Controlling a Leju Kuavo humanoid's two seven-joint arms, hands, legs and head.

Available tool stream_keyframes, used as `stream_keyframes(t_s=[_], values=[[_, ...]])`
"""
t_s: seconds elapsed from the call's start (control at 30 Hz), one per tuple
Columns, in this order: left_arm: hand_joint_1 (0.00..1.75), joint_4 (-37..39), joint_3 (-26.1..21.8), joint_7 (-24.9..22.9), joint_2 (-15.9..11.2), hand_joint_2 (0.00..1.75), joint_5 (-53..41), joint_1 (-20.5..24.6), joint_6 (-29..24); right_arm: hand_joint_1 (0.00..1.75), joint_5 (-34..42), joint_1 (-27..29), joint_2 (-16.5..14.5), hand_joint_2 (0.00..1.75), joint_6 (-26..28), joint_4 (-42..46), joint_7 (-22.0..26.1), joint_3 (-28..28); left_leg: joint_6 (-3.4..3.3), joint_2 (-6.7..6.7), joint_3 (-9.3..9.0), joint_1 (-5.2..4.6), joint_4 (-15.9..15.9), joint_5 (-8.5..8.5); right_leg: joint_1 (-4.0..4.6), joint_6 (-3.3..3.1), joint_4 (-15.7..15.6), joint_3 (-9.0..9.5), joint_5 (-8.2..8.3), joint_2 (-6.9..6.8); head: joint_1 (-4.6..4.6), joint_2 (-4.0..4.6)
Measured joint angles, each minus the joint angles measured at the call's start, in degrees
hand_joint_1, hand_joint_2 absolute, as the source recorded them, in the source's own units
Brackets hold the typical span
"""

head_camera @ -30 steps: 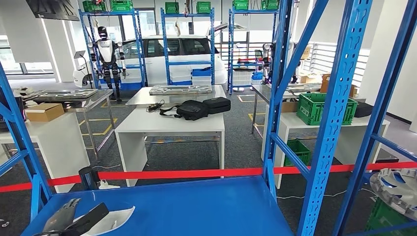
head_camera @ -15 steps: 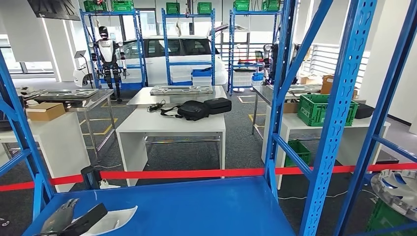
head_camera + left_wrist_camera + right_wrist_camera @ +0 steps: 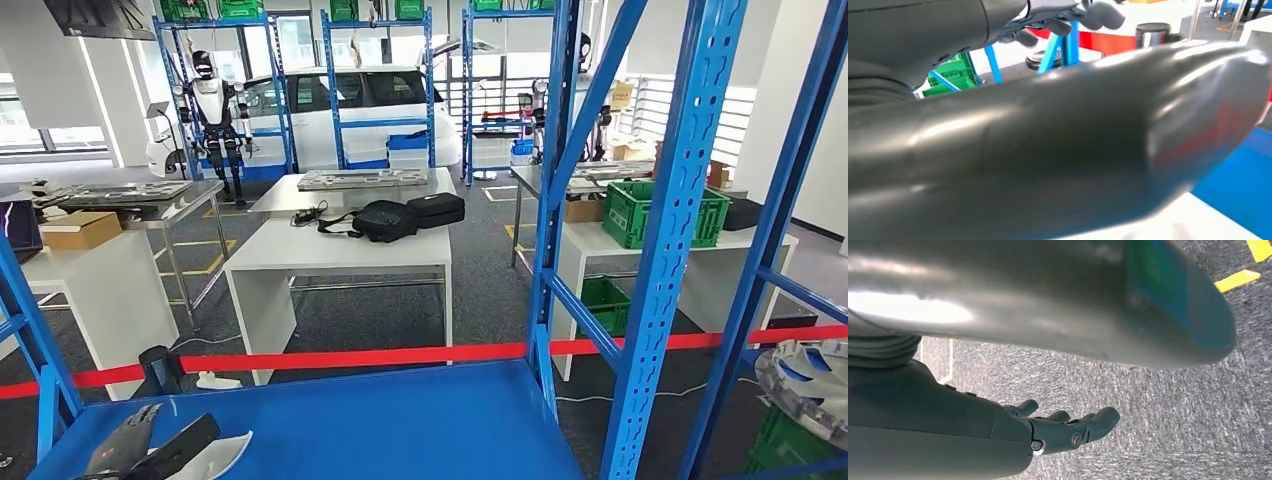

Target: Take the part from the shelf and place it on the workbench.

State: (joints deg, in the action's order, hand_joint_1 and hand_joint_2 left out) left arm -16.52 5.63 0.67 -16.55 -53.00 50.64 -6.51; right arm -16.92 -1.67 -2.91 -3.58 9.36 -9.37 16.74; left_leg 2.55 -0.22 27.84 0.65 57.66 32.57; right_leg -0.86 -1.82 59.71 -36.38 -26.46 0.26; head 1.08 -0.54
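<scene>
Since a second ago only the view shifts, left hand [image 3: 150,448] open over the white part [image 3: 215,455] on the shelf [image 3: 400,420] (right hand [image 3: 1068,430] empty), which could snag the shelf's post when lifted.

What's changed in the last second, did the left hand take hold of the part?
No. The head camera has swung a little, so the whole scene shifts. The left hand lies on the white part at the blue shelf's near left corner as before. The right hand hangs over carpet.
</scene>
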Motion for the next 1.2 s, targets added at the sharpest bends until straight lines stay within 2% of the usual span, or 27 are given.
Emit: stream_keyframes(t_s=[0.03, 0.07, 0.13, 0.17, 0.2, 0.23, 0.27, 0.3, 0.33, 0.37, 0.53, 0.6, 0.67, 0.77, 0.87, 0.93, 1.03, 1.2], values=[[0.0, -0.1, 0.0, 0.1, -0.1, 0.0, 0.0, 0.0, 0.0, 0.0, -0.1, 0.0, 0.0, 0.0, 0.0, 0.0, 0.0, 0.0, 0.23, 0.02, 1.04, 0.05, 2.4, 0.84, -0.09, -0.38, -0.1, 0.7, -0.45, 0.02, -0.05, -0.02], [0.0, -0.1, 0.0, 0.1, -0.1, 0.0, 0.0, 0.0, 0.1, 0.0, -0.2, 0.0, 0.0, 0.0, 0.0, 0.0, 0.0, 0.0, 0.39, 0.06, 3.11, 0.08, 6.2, 1.91, -0.14, -0.66, -0.2, 1.37, -0.98, 0.03, -0.1, -0.01], [0.0, 0.1, -0.1, 0.2, -0.2, 0.0, 0.0, -0.4, 0.2, 0.0, -0.3, 0.0, 0.0, 0.0, 0.0, 0.0, 0.0, 0.0, 0.6, 0.05, 9.08, 0.08, 14.7, 3.6, -0.13, -0.91, -0.2, 2.82, -2.21, 0.06, -0.15, -0.01], [0.0, 0.1, -0.2, 0.2, -0.2, 0.0, 0.0, -0.7, 0.2, 0.0, -0.4, 0.1, 0.0, 0.0, 0.0, 0.0, 0.0, 0.0, 0.59, 0.05, 11.5, 0.08, 16.9, 3.07, -0.13, -0.91, -0.2, 3.64, -2.87, 0.11, -0.15, -0.01], [0.0, 0.2, -0.3, 0.2, -0.2, 0.0, 0.0, -0.9, 0.3, 0.0, -0.4, 0.1, 0.0, 0.0, 0.0, 0.0, 0.0, 0.0, 0.48, 0.05, 12.89, 0.08, 16.9, 1.22, -0.13, -0.85, -0.2, 4.56, -3.54, 0.17, -0.16, -0.01], [0.0, 0.2, -0.3, 0.2, -0.3, 0.0, 0.0, -1.0, 0.3, 0.0, -0.5, 0.2, 0.0, 0.0, 0.0, 0.0, -0.1, 0.0, 0.29, 0.05, 13.14, 0.07, 14.6, -1.89, -0.14, -0.74, -0.2, 5.55, -4.21, 0.25, -0.17, -0.01], [0.0, 0.2, -0.3, 0.3, -0.4, 0.44, 0.1, -1.1, 0.4, 0.0, -0.5, 0.2, 0.0, 0.0, 0.0, 0.0, -0.1, 0.0, 0.08, 0.05, 12.63, 0.04, 10.7, -5.53, -0.15, -0.56, -0.2, 6.53, -4.9, 0.32, -0.17, -0.01], [0.0, 0.3, -0.5, 0.5, -0.5, 0.87, 0.3, -1.0, 0.7, 0.0, -0.6, 0.3, 0.0, 0.0, 0.0, 0.0, -0.1, 0.0, -0.1, 0.01, 11.77, -0.14, 7.2, -8.27, -0.08, -0.29, -0.3, 7.28, -5.53, 0.41, -0.17, 0.02], [0.0, 0.3, -0.7, 1.0, -0.7, 1.31, 0.7, -1.0, 1.2, 0.0, -0.7, 0.2, 0.0, 0.0, 0.0, 0.0, -0.1, 0.0, -0.33, 0.01, 10.85, -0.31, 4.4, -9.93, -0.05, 0.02, -0.3, 7.75, -6.01, 0.55, -0.23, 0.03], [0.0, 0.4, -1.0, 1.6, -0.8, 1.75, 1.3, -1.1, 2.0, 0.0, -0.7, 0.2, 0.0, 0.0, -0.1, 0.0, -0.1, 0.0, -0.5, -0.02, 10.17, -0.44, 2.7, -10.27, 0.01, 0.33, -0.4, 7.89, -6.37, 0.65, -0.21, 0.04], [0.0, 0.5, -3.7, 6.6, -0.9, 1.75, 6.6, -1.7, 8.6, 0.0, -0.9, 0.2, 0.1, 0.0, -0.4, 0.0, -0.2, 0.1, -1.03, -0.41, 9.45, -0.46, 1.2, -8.71, 0.13, 0.97, -1.2, 8.13, -6.23, 0.64, -0.13, -0.02], [0.0, 0.5, -5.0, 8.1, -0.9, 1.75, 8.1, -1.8, 10.9, 0.0, -0.9, 0.0, 0.1, 0.0, -0.5, 0.0, -0.1, 0.0, -1.38, -0.49, 9.31, -0.46, 1.2, -8.39, 0.15, 0.9, -1.8, 8.63, -6.32, 0.58, -0.07, -0.01], [0.0, 0.5, -6.4, 10.3, -0.9, 1.75, 10.9, -1.8, 15.6, 0.0, -0.9, 0.0, 0.2, 0.0, -0.5, 0.0, 0.0, 0.1, -1.62, -0.52, 9.23, -0.46, 1.2, -8.2, 0.16, 0.79, -2.5, 9.12, -6.58, 0.55, -0.02, -0.01], [0.0, 0.7, -9.8, 16.6, -0.9, 1.75, 18.0, -2.1, 29.3, 0.0, -0.9, 0.0, 0.3, 0.0, -0.7, 0.0, 0.3, 0.1, -1.82, -0.55, 9.06, -0.48, 1.1, -8.08, 0.16, 0.86, -3.1, 9.53, -6.7, 0.53, 0.03, -0.01], [0.0, 0.4, -14.0, 25.8, -1.3, 1.75, 25.3, -3.1, 44.6, 0.0, -1.0, 0.0, 0.3, 0.0, -1.1, 0.0, 0.5, 0.1, -1.9, -0.52, 8.9, -0.51, 1.1, -8.05, 0.15, 1.03, -3.1, 9.68, -6.61, 0.55, 0.05, -0.01], [0.0, 0.0, -16.4, 30.3, -1.5, 1.75, 28.3, -3.9, 50.7, 0.0, -1.1, 0.0, 0.3, 0.0, -1.1, 0.0, 0.6, 0.1, -1.94, -0.51, 8.81, -0.51, 1.1, -8.07, 0.15, 1.14, -3.2, 9.74, -6.55, 0.55, 0.06, -0.01], [0.0, -0.5, -19.1, 32.6, -1.6, 1.75, 29.7, -4.7, 53.6, 0.0, -1.1, 0.1, 0.3, 0.0, -1.2, 0.0, 0.7, 0.1, -1.99, -0.52, 8.71, -0.5, 1.1, -8.11, 0.17, 1.31, -3.2, 9.81, -6.52, 0.52, 0.07, -0.01], [0.0, -0.9, -21.0, 32.8, -1.8, 1.75, 29.8, -5.3, 53.9, 0.0, -1.2, 0.1, 0.3, 0.0, -1.2, 0.0, 0.8, 0.1, -1.97, -0.53, 8.54, -0.46, 1.1, -8.16, 0.24, 1.38, -3.2, 9.95, -6.52, 0.47, 0.08, -0.01]])
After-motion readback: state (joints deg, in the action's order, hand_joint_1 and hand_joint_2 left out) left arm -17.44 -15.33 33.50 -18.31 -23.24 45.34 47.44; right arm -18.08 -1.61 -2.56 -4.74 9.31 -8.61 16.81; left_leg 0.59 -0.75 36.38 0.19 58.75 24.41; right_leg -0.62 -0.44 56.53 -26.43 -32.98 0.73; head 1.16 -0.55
